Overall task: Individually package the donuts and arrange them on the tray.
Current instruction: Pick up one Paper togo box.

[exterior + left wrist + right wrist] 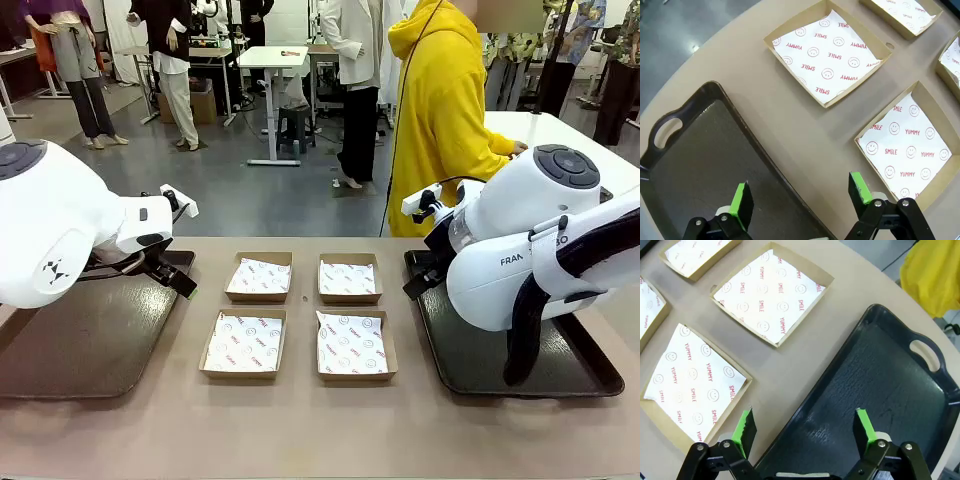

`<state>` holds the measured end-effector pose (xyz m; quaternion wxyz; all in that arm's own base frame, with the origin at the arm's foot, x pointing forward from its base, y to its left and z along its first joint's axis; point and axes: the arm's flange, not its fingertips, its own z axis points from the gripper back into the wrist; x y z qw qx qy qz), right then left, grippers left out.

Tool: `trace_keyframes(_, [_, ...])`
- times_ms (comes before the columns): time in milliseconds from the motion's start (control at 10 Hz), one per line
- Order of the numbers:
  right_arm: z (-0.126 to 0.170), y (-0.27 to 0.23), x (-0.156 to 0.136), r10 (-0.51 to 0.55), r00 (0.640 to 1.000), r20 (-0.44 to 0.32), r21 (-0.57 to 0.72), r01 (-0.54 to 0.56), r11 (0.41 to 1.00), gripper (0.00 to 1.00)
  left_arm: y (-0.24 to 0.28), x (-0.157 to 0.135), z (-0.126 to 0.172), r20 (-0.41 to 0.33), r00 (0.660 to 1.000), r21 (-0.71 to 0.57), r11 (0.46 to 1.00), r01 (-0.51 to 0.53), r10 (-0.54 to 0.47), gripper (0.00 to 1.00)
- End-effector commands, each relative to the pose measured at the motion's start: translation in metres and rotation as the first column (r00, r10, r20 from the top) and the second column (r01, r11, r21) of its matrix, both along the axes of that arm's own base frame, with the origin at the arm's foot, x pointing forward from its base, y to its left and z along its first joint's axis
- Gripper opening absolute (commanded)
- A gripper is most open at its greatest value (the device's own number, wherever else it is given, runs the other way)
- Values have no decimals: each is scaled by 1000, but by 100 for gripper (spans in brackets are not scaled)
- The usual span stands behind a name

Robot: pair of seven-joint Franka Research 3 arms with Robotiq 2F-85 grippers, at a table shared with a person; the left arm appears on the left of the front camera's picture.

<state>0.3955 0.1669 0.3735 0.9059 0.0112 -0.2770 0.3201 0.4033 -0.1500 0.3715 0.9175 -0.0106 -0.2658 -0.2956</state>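
No donut is in view. Four shallow cardboard boxes lined with smiley-print paper sit in a square at the table's middle: far left point(259, 277), far right point(350, 279), near left point(243, 344), near right point(352, 346). A dark tray point(90, 350) lies on the left and another dark tray point(470, 365) on the right, both bare. My left gripper point(802, 192) hangs open over the left tray's inner edge point(765, 165), nothing between its green pads. Over the right tray's inner edge point(840, 370), my right gripper point(805, 427) is open too and holds nothing.
A person in a yellow hoodie point(440, 110) stands at the far side, turned toward a white table point(560, 135) at the back right, one hand on it. Bare tabletop point(300, 430) runs along the near edge.
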Motion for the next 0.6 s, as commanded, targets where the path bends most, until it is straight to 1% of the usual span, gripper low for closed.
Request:
trace_keyframes(0, [0, 0, 0, 0, 1000, 0, 0, 0, 1000, 100, 0, 0, 0, 0, 1000, 0, 1000, 0, 0, 100])
trace_keyframes(500, [0, 0, 0, 0, 1000, 0, 0, 0, 1000, 100, 0, 0, 0, 0, 1000, 0, 1000, 0, 0, 100])
